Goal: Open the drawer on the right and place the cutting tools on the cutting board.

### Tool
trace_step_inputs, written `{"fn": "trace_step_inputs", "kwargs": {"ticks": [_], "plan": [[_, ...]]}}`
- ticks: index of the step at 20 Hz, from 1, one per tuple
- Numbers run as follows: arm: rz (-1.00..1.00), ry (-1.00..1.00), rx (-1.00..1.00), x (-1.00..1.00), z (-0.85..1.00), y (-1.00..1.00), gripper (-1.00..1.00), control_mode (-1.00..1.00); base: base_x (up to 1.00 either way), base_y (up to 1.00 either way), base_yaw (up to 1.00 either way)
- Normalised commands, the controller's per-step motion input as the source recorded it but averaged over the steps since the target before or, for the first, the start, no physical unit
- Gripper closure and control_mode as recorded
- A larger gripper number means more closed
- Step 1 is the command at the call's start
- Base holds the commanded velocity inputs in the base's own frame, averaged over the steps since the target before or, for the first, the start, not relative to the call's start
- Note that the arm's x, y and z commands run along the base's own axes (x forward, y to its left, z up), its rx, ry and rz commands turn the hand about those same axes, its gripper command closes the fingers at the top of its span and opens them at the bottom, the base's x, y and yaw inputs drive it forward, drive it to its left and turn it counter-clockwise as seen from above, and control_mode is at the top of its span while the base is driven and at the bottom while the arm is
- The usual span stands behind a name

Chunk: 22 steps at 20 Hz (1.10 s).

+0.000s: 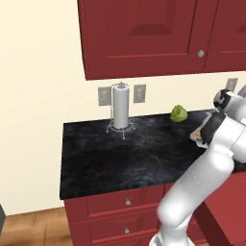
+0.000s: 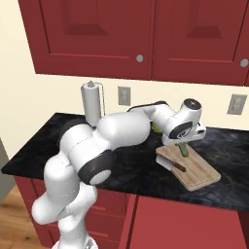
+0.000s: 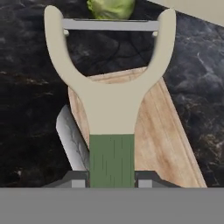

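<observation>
Hand [image 3: 111, 180] clamped on green-handled peeler [image 3: 110, 105], held over cutting board [image 2: 197, 170]; knife [image 2: 172, 166] already there. Judgement: lower onto bare wood beside knife, then release

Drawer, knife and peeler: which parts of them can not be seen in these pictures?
- Drawer: partly hidden. In the left base view the arm covers the lower right.
- Peeler: in the hand view the gripper holds its green handle, whose end is cut off at the bottom. In the right base view the hand hides most of it.
- Knife on the board: in the hand view the peeler hides its handle.
</observation>
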Motion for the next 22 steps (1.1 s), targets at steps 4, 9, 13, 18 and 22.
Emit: {"fn": "trace_step_inputs", "kwargs": {"ticks": [4, 9, 13, 18, 22], "plan": [[0.0, 0.03, -0.01, 0.3, -0.08, 0.0, 1.0, -1.0, 0.0, 0.0, 0.0], [0.02, 0.03, -0.08, 0.29, -0.28, 0.0, 1.0, -1.0, 0.0, 0.0, 0.0], [0.03, 0.0, -0.14, 0.2, -0.38, 0.0, 1.0, -1.0, 0.0, 0.0, 0.0], [0.04, 0.0, -0.1, 0.24, -0.29, -0.1, 1.0, -1.0, 0.0, 0.0, 0.0], [0.04, 0.03, -0.11, 0.08, -0.35, -0.21, -1.0, -1.0, 0.0, 0.0, 0.0]]}}
